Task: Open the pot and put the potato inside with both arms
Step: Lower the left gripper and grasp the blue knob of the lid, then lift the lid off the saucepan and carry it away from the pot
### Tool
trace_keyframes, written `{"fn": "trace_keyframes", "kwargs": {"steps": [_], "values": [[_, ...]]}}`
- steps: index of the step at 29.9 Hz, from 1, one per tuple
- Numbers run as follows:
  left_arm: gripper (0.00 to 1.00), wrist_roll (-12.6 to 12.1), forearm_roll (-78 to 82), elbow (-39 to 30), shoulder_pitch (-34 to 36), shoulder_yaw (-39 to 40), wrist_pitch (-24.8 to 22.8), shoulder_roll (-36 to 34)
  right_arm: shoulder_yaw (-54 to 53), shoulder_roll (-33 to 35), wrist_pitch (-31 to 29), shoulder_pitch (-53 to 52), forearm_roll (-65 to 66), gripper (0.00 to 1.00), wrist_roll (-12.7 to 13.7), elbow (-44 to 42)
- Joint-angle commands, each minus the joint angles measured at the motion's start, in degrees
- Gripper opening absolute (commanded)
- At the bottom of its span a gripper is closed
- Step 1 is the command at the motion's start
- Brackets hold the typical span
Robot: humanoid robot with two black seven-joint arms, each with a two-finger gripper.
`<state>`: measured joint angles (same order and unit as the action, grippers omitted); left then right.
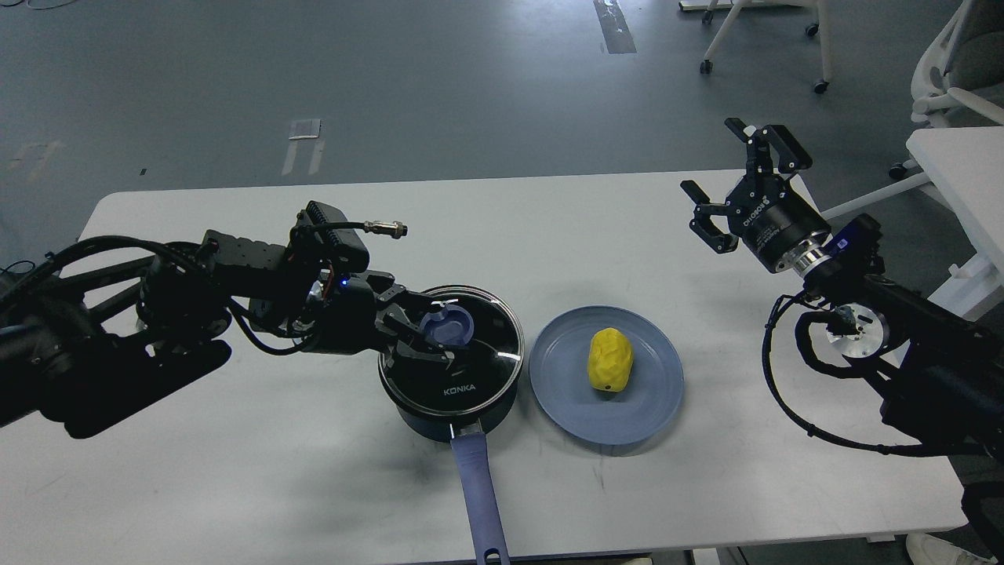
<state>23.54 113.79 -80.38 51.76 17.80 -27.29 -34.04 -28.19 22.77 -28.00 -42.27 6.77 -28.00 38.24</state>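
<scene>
The black pot (416, 408) stands at the table's middle with its long blue-purple handle (477, 490) pointing toward me. Its KONKA glass lid (482, 369) is on, with the blue knob (449, 326) at its centre. My left gripper (439, 329) lies low over the lid, open, one finger on each side of the knob. The yellow potato (609, 359) lies on a flat blue plate (655, 396) right of the pot. My right gripper (736, 179) is open and empty, raised above the table's far right, well apart from the potato.
The white table (235, 471) carries only the pot and the plate. A second white table (957, 169) and office chairs (953, 74) stand beyond the right edge. My right arm's cables (792, 392) hang over the table's right side.
</scene>
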Motion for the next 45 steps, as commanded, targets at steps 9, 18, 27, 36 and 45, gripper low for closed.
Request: {"fn": "trace_keyframes", "kwargs": {"steps": [9, 18, 27, 36, 45], "values": [[0.96, -0.1, 2.7, 0.9, -0.2, -0.1, 0.6, 1.0, 0.0, 0.3, 0.0, 0.0, 0.0, 1.0, 0.0, 0.0], [0.85, 0.0, 3.4, 0.8, 0.4, -1.8, 0.6, 1.1, 0.0, 0.3, 0.0, 0.0, 0.0, 1.0, 0.0, 0.1], [0.28, 0.0, 3.5, 0.6, 0.9, -1.8, 0.6, 1.1, 0.0, 0.3, 0.0, 0.0, 0.0, 1.0, 0.0, 0.1], [0.25, 1.3, 3.3, -4.9, 4.6, -1.7, 0.4, -5.4, 0.0, 0.9, 0.0, 0.0, 0.0, 1.0, 0.0, 0.7], [0.26, 4.5, 3.0, -5.8, 5.0, -2.1, 1.5, -24.3, 0.0, 1.2, 0.0, 0.0, 0.0, 1.0, 0.0, 1.0]]}}
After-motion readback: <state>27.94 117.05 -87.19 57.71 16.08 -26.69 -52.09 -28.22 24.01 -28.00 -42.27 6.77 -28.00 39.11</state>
